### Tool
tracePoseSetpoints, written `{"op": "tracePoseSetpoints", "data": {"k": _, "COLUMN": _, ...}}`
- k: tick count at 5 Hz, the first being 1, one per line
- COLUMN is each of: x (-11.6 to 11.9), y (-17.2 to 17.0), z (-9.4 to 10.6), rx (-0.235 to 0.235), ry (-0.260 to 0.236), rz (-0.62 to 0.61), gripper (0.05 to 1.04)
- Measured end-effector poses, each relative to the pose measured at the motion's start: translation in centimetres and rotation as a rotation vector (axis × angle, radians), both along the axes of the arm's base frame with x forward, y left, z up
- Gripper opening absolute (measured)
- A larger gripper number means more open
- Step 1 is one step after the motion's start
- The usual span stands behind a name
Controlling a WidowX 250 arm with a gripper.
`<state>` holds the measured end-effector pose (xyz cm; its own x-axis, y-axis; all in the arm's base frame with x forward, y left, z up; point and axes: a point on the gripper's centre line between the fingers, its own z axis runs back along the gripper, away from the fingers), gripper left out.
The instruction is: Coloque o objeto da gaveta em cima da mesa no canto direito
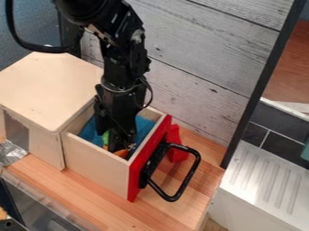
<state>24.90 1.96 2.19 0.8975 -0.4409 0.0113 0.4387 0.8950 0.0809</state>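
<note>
The gripper (118, 134) hangs down inside the pulled-out wooden drawer (96, 163), low over its contents. Under and beside it is an orange and green object (121, 153), partly covered by the gripper, so its full shape is hidden. Blue cloth (145, 125) lines the drawer around them. Whether the gripper holds the object cannot be told. The drawer's red front, with a black handle, faces right, over the wooden table (175, 209).
A wooden cabinet (48, 85) stands left of the drawer. Behind the drawer front, a red object (176, 144) rests on the table near the plank wall. The black handle (192, 173) juts out to the right. A white ridged surface (265, 180) lies beyond the table's right edge.
</note>
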Motion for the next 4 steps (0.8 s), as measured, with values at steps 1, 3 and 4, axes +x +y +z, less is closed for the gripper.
{"op": "tracePoseSetpoints", "data": {"k": 1, "x": -0.1, "y": -0.1, "z": 0.1, "rx": -0.009, "ry": 0.002, "rz": -0.001, "gripper": 0.561}}
{"op": "tracePoseSetpoints", "data": {"k": 3, "x": -0.1, "y": -1.8, "z": 3.8, "rx": -0.048, "ry": -0.08, "rz": -0.033, "gripper": 0.561}}
{"op": "tracePoseSetpoints", "data": {"k": 4, "x": 0.3, "y": -2.5, "z": 5.8, "rx": -0.062, "ry": -0.135, "rz": -0.047, "gripper": 0.561}}
